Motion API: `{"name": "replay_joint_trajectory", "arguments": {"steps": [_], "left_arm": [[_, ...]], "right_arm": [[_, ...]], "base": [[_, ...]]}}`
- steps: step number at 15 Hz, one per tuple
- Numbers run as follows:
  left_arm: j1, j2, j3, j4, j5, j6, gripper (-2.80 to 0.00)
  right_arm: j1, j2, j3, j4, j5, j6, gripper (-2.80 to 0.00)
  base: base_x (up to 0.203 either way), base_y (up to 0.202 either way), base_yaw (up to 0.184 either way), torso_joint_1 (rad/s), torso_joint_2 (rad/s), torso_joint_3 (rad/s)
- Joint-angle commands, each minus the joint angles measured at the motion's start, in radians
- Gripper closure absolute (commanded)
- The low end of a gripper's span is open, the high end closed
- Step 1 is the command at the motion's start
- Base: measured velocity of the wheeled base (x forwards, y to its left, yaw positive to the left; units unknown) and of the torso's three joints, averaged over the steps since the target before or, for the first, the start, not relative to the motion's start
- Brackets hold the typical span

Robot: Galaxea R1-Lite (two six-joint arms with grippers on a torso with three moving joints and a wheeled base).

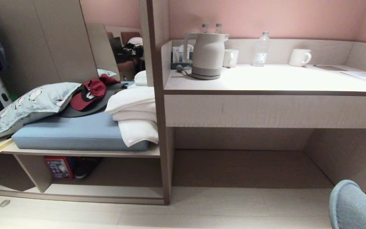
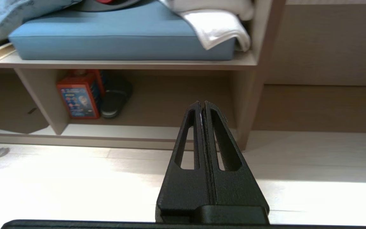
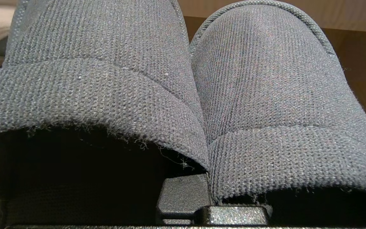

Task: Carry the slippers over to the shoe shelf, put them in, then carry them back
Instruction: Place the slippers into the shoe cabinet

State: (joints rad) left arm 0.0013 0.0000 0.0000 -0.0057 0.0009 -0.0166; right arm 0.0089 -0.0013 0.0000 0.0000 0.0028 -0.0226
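The slippers, a pair of grey knitted fabric with rounded toes, fill the right wrist view side by side. My right gripper is shut on their inner edges, and its fingertips are hidden by the fabric. The pair shows at the lower right corner of the head view, above the floor in front of the desk. The shoe shelf is the low pale wood compartment under the bench on the left, with a vertical divider. My left gripper is shut and empty, pointing towards the shoe shelf.
A red box and a black sandal stand inside the shelf. On the bench lie a blue cushion, pillow, red cap and white towels. The desk holds a kettle, mugs and a bottle.
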Motion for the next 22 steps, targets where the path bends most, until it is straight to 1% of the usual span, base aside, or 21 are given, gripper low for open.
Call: {"name": "replay_joint_trajectory", "arguments": {"steps": [1,22], "left_arm": [[0.000,0.000,0.000,0.000,0.001,0.000,0.00],[0.000,0.000,0.000,0.000,0.001,0.000,0.00]], "right_arm": [[0.000,0.001,0.002,0.000,0.000,0.000,0.00],[0.000,0.001,0.002,0.000,0.000,0.000,0.00]], "base": [[0.000,0.197,-0.002,0.004,0.00,0.008],[0.000,0.197,-0.001,0.002,0.00,0.004]]}}
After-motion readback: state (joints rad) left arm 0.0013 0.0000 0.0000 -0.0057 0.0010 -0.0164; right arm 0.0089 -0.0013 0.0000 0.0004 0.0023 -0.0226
